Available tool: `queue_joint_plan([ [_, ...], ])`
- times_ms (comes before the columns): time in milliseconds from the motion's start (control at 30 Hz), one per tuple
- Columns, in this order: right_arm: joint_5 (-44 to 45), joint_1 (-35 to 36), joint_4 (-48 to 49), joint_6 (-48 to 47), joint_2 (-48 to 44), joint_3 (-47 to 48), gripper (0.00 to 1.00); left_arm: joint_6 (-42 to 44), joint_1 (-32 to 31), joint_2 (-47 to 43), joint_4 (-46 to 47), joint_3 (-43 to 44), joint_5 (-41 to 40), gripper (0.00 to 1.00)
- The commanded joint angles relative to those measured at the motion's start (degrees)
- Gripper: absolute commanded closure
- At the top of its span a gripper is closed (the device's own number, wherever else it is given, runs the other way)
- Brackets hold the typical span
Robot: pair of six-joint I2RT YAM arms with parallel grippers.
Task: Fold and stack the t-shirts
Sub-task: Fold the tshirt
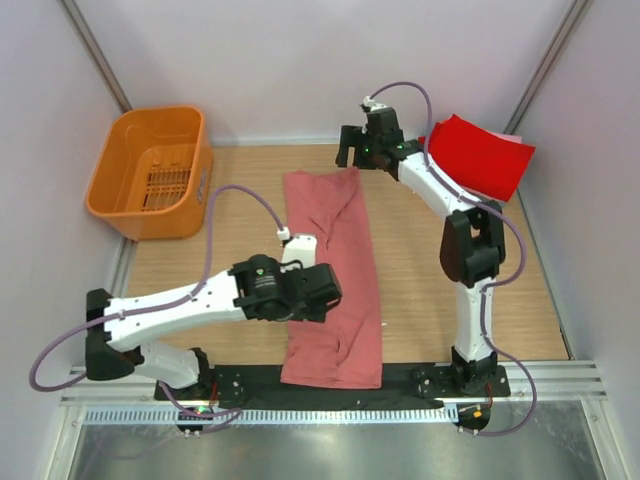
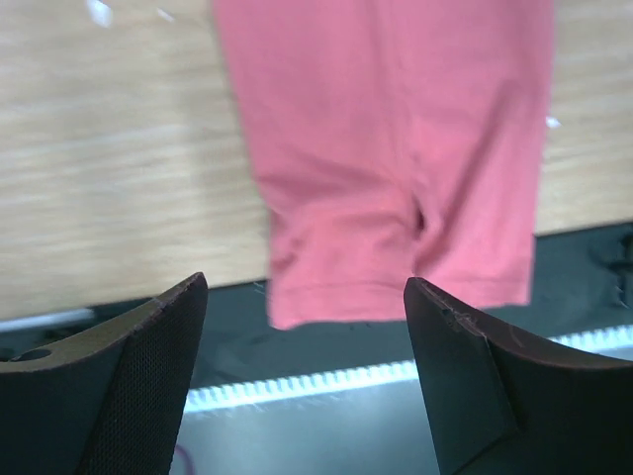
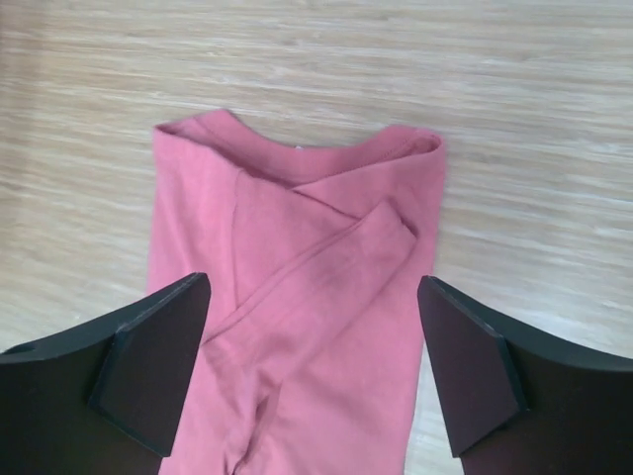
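The salmon-pink t-shirt point(image 1: 332, 270) lies flat on the wooden table, folded lengthwise into a long strip with its sleeves tucked in. Its near hem reaches the black strip at the table's front edge. My left gripper point(image 1: 322, 290) hovers open and empty over the strip's left-middle. The left wrist view shows the near hem point(image 2: 396, 188) beyond the gripper point(image 2: 305, 289). My right gripper point(image 1: 352, 155) is open and empty above the collar end, which shows in the right wrist view point(image 3: 297, 247) between the fingers of that gripper point(image 3: 315, 289). A bright red t-shirt point(image 1: 480, 155) lies at the back right. The edge of a pale shirt is in view under it.
An orange slotted plastic basket point(image 1: 150, 170) stands at the back left. Walls close the table point(image 1: 450, 300) on the left, far and right sides. A black strip point(image 1: 400, 385) and a metal rail run along the near edge.
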Motion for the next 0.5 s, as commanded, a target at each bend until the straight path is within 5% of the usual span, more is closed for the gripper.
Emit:
queue_joint_plan([
  [0,0.5,2.0,5.1,1.3,-9.6,-7.5,0.11,6.7,3.4,-4.4,-5.8,0.4,-9.5,0.18],
  [267,2.5,8.6,-0.4,1.6,-6.9,-5.8,0.44,24.5,17.8,-12.3,6.0,-4.8,-12.1,0.2],
  [467,13.3,13.4,-10.6,1.5,1.4,6.3,0.45,30.6,22.4,-16.0,13.6,-11.6,-12.3,0.2],
])
